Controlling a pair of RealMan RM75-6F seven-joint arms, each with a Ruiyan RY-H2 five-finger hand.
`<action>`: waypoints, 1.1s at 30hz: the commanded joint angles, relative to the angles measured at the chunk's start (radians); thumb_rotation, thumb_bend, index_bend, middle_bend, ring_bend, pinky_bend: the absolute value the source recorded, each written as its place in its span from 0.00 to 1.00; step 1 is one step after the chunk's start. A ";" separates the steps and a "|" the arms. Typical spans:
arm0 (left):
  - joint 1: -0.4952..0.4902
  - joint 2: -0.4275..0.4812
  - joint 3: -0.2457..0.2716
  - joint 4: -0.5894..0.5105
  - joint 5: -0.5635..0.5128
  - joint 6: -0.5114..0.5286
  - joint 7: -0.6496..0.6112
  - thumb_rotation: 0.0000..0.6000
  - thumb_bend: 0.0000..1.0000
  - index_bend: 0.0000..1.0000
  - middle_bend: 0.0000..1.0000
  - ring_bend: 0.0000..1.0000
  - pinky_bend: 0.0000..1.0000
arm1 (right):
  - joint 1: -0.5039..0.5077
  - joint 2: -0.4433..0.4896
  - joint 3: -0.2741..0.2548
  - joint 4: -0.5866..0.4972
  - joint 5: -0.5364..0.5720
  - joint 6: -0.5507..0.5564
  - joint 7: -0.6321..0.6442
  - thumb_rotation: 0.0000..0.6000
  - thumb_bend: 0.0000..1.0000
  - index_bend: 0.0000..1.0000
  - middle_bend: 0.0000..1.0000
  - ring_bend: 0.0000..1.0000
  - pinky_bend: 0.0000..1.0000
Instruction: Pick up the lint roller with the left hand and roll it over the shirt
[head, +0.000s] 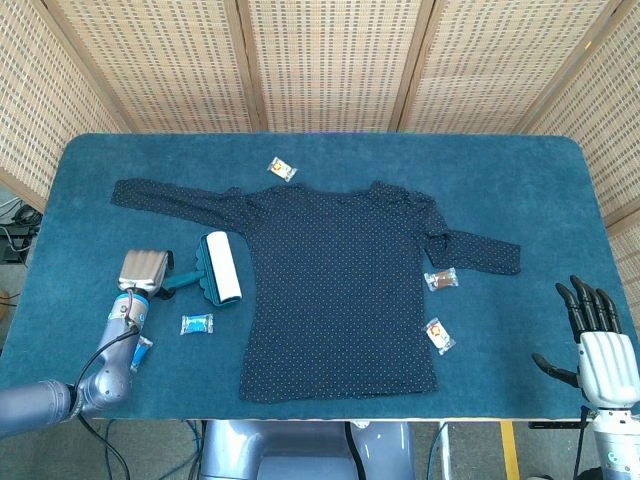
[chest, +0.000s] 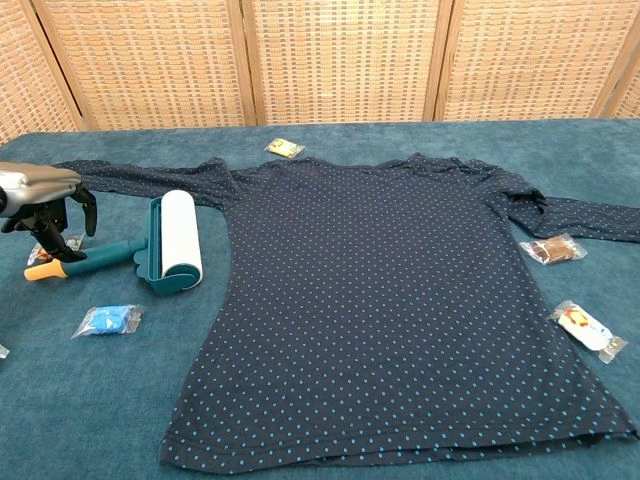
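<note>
The shirt (head: 340, 290) is spread flat on the table (head: 90, 180). The roller (chest: 165, 243) lies just left of it, its handle partly hidden under the left hand (chest: 45, 205); whether its downward-curled fingers grip the handle cannot be told. The right hand (head: 598, 345) is cut off at the edge, fingers spread.

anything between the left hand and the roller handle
Nothing visible: the left hand hangs right over the lint roller handle's end. A small snack packet lies beside that handle.
</note>
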 joint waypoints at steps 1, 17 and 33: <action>-0.005 -0.013 0.005 0.013 -0.006 0.000 0.002 1.00 0.30 0.41 0.89 0.82 0.73 | -0.002 0.002 0.000 -0.003 -0.004 0.005 0.001 1.00 0.13 0.00 0.00 0.00 0.00; -0.033 -0.093 0.010 0.094 -0.034 -0.012 0.014 1.00 0.30 0.44 0.89 0.82 0.73 | -0.013 0.015 -0.003 -0.024 -0.029 0.038 0.002 1.00 0.13 0.00 0.00 0.00 0.00; -0.026 -0.163 0.032 0.167 0.052 0.029 0.013 1.00 0.88 0.83 0.90 0.82 0.73 | -0.012 0.013 -0.002 -0.021 -0.029 0.036 0.013 1.00 0.13 0.01 0.00 0.00 0.00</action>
